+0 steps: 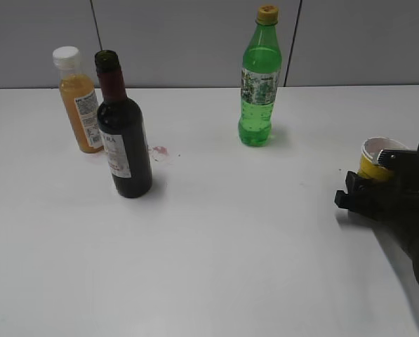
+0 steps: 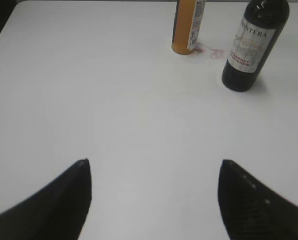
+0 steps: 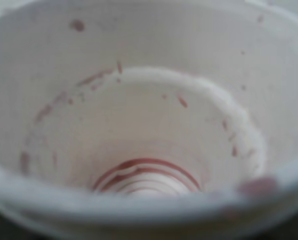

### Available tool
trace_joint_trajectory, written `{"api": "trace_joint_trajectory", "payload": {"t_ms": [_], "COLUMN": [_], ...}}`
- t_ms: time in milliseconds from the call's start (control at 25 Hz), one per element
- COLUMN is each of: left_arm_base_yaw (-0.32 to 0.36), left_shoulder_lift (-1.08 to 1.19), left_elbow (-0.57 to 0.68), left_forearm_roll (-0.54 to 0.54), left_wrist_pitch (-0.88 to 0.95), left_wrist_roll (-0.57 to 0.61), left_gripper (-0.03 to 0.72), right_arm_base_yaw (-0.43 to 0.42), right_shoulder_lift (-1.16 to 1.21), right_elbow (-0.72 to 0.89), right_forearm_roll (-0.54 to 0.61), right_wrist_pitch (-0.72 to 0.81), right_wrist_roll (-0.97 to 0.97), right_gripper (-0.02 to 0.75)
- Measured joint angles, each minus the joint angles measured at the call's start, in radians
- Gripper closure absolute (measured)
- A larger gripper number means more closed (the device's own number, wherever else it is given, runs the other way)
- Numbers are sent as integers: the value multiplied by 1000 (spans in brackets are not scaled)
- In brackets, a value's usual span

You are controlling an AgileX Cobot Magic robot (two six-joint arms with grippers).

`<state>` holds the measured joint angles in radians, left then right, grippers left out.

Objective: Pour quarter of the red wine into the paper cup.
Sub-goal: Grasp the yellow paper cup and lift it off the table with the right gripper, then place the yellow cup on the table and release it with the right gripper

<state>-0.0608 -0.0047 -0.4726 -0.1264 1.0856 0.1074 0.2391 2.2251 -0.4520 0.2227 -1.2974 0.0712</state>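
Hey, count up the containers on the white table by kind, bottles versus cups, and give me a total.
Bottles: 3, namely the dark glass wine bottle with white label, the orange juice bottle with white cap and the green plastic soda bottle with yellow cap.
Cups: 1, the small yellow paper cup with white rim, at the right end effector.
Total: 4
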Motion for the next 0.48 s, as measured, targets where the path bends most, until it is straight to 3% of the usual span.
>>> {"api": "trace_joint_trajectory", "payload": {"t_ms": [120, 240, 360, 480], "left_arm_base_yaw": [0, 0, 0, 0], "left_shoulder_lift": [0, 0, 0, 0], "left_elbow": [0, 0, 0, 0], "left_forearm_roll": [0, 0, 0, 0], "left_wrist_pitch": [0, 0, 0, 0], "left_wrist_roll": [0, 0, 0, 0], "left_gripper": [105, 105, 105, 105], "right_arm_base_yaw": [-5, -10, -9, -9], "right_shoulder_lift": [-44, -116, -168, -172], "right_elbow": [1, 2, -10, -64], "right_forearm_roll": [-32, -134, -348, -653], "right_wrist_pitch": [51, 72, 72, 74], "right_wrist_roll": [4, -9, -83, -114], "right_gripper": [290, 290, 290, 290]}}
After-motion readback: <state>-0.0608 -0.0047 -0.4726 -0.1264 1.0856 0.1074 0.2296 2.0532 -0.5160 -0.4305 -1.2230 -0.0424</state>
